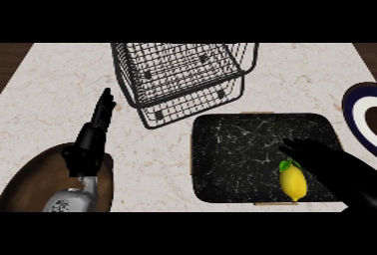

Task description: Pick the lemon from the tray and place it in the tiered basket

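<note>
Where visible, tray [236, 149] holds lemon [293, 182].

Blue-rimmed plate [364, 117] cut by the right edge; tray's [243, 149] right corner hidden under the right hand [331, 164].

There is a single view, taken from the robot's head and aimed steeply down at the pale marbled surface [52, 89], so everything is seen almost from above. It sits near enough that the surface fills nearly the whole width, with dark strips past its edge at the upper corners. The wire tiered basket [184, 79] lies toward the top, cut by the upper limit; the black tray [243, 144] sits at lower right. A plate [362, 119] is cropped by the right border, a brown round board [29, 179] by the lower left. Both forearms enter from the lower edge.
</note>
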Robot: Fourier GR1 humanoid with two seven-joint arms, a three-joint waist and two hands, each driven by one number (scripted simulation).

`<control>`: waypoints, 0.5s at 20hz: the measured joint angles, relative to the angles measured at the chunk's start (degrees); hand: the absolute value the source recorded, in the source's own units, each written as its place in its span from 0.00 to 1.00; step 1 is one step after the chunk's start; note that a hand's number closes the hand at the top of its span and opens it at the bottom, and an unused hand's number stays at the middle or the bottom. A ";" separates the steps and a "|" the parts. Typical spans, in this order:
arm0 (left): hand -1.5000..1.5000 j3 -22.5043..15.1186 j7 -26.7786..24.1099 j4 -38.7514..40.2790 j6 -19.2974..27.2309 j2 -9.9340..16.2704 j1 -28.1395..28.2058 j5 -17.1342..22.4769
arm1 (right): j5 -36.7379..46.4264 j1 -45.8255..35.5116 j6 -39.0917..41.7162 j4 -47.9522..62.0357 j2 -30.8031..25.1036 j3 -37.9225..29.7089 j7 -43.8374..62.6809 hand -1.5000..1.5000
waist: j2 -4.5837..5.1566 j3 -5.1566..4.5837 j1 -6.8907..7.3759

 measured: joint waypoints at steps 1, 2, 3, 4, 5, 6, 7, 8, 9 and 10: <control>0.50 -0.02 1.60 -0.73 0.22 -0.01 -0.85 -0.45 | 0.18 -1.01 -0.37 1.25 0.46 -0.05 -0.18 0.00 | 0.01 0.00 0.04; 0.50 -0.18 1.85 -0.79 0.42 -0.33 -0.90 -0.96 | 0.59 -1.32 -0.18 1.41 1.21 0.30 0.19 0.00 | 0.01 0.01 0.03; 0.50 -0.03 0.95 -0.23 0.53 -0.62 -0.83 -1.15 | 0.66 -1.24 -0.25 1.58 1.30 -0.04 -0.27 0.00 | 0.01 0.01 0.02; 0.50 0.31 1.27 -0.57 0.15 -0.51 -1.00 -1.03 | 0.64 -1.28 0.12 1.63 1.29 -0.54 -0.61 0.00 | 0.01 0.01 0.00; 0.50 0.38 1.08 -0.01 0.34 -0.86 -1.48 -1.28 | 1.31 -1.27 -0.59 2.52 1.88 0.04 -0.68 0.00 | 0.00 0.00 -0.01; 0.50 -0.30 0.86 -0.35 0.67 -1.46 -0.62 -1.78 | 1.82 -0.72 -1.60 3.10 1.95 0.26 -1.34 0.00 | 0.00 0.00 0.00; 0.50 -0.34 1.88 -0.74 0.83 -1.69 -1.15 -2.05 | 1.98 -0.18 -2.42 3.58 1.70 -0.14 -2.29 0.00 | 0.00 0.00 -0.03; 0.50 0.04 1.51 0.03 0.54 -1.74 -1.54 -1.92 | 2.36 -0.06 -2.88 4.05 1.80 -0.24 -2.81 0.00 | 0.00 0.01 -0.05; 0.50 0.28 1.96 -0.12 0.46 -1.82 -1.86 -1.92 | 2.40 -0.18 -2.18 3.60 2.19 -0.27 -2.60 0.00 | 0.01 0.01 -0.06; 0.50 0.74 1.31 0.55 0.48 -1.78 -2.15 -1.96 | 3.14 0.14 -3.10 4.39 2.63 0.30 -2.76 0.00 | 0.00 0.00 -0.06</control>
